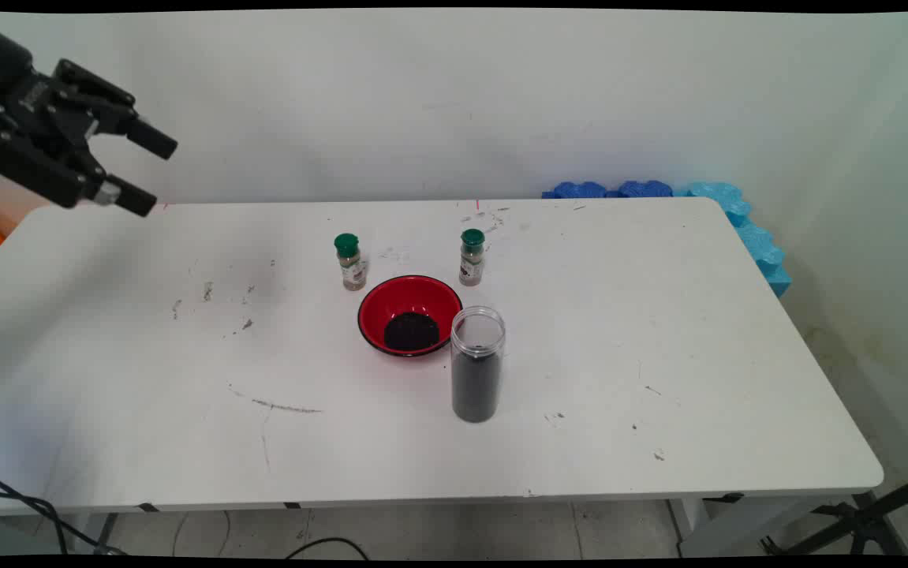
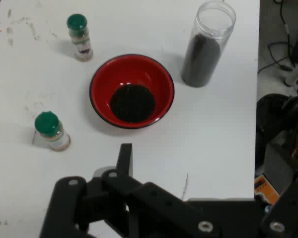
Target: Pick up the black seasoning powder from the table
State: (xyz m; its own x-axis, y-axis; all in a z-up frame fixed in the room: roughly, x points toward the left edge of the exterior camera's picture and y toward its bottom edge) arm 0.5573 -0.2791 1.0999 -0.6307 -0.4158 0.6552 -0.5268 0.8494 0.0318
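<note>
My black gripper (image 1: 155, 175) hangs open and empty above the table's far left corner, far from everything on it. At mid-table sits a red bowl (image 1: 390, 298) (image 2: 139, 67) with a heap of dark grains in its bottom. Just right of the bowl and nearer the front stands a tall clear jar (image 1: 477, 371) (image 2: 202, 52), lidless and mostly full of the same dark grains. Two small green-capped spice bottles stand upright behind the bowl, one on the left (image 1: 351, 263) (image 2: 51, 131) and one on the right (image 1: 471, 258) (image 2: 78, 37). In the hand view one finger (image 2: 124, 157) rises before the bowl.
Blue foam pieces (image 1: 737, 221) line the table's far right corner against the wall. Scuff marks (image 1: 280, 406) streak the white tabletop at left. Black cables (image 1: 28, 505) lie on the floor at lower left, and a black stand (image 1: 864, 521) is at lower right.
</note>
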